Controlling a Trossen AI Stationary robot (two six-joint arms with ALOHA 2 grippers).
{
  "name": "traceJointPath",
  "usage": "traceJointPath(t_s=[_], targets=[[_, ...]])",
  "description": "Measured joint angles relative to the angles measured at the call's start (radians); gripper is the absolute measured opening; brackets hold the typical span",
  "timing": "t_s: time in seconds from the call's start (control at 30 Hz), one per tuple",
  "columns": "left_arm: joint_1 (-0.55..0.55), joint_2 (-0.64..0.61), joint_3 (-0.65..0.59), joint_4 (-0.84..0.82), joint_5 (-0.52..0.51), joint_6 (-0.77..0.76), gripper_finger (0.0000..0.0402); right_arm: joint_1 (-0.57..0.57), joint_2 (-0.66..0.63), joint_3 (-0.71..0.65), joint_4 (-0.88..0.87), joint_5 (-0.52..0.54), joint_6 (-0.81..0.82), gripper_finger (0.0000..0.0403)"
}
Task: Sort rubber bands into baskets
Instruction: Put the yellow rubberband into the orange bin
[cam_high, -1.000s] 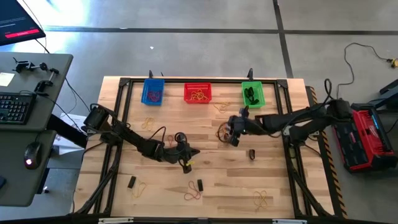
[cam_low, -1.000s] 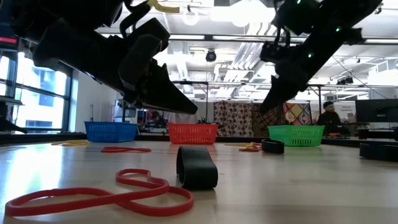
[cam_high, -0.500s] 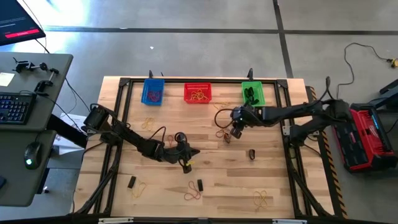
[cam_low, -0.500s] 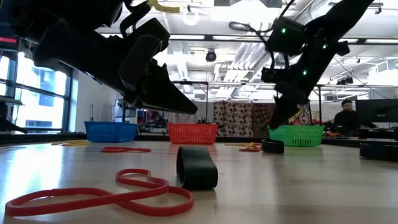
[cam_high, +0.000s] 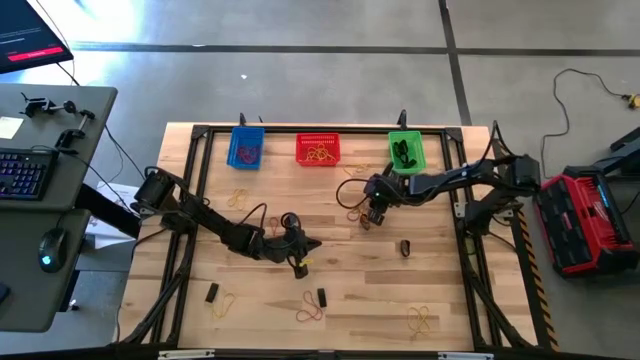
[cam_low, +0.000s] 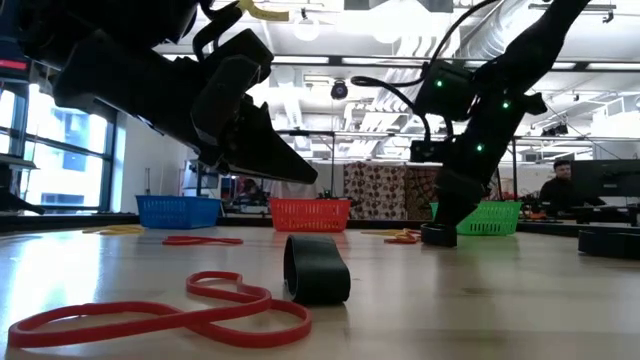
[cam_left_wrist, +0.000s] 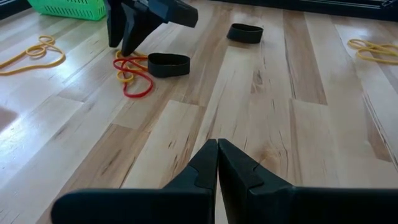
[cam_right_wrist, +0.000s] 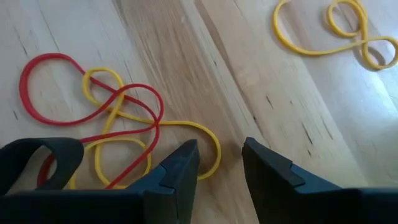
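Right wrist view gives you the clearest look: your right gripper (cam_right_wrist: 219, 163) hangs low over the wooden bench (cam_right_wrist: 186, 56) with its fingers parted by a narrow gap and nothing between them. Just beside its fingertips lies a tangle of one thin red rubber band (cam_right_wrist: 81, 99) and one thin yellow rubber band (cam_right_wrist: 186, 134), and a short thick dark band (cam_right_wrist: 37, 158) lies against the tangle on the other side. A separate yellow figure-eight band (cam_right_wrist: 336, 31) rests well apart from these.

From the high view, you can see that same gripper (cam_high: 373, 213) sits just in front of the small green mesh basket (cam_high: 405, 150), which holds dark bands. The red mesh basket (cam_high: 318, 149) stands between it and the blue mesh basket (cam_high: 246, 147) along the far edge (each has bands inside).

Your left gripper (cam_left_wrist: 217, 163) is closed tight with nothing in it, hovering near the bench's middle (cam_high: 298, 262). Loose bands lie scattered across the near half of the bench, including another dark thick band (cam_high: 405, 247) near the right arm and a red looped band (cam_low: 170, 315) close to the low camera beside an upright dark band (cam_low: 316, 268).
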Motion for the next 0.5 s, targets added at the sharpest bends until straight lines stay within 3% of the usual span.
traceJointPath(t_s=[0.13,0.33,0.5], targets=[[0.0,0.0,0.0,0.0,0.0,0.0,0.0003,-0.004,-0.005,0.0,0.0,-0.007,-0.02,0.0097],[0.0,0.0,0.0,-0.001,0.0,0.0,0.0003,-0.004,-0.024,-0.002,-0.003,-0.013,-0.062,0.0013],[0.0,0.0,0.0,-0.001,0.0,-0.001,0.0003,0.012,-0.061,0.0,-0.025,0.075,-0.068,0.0014]])
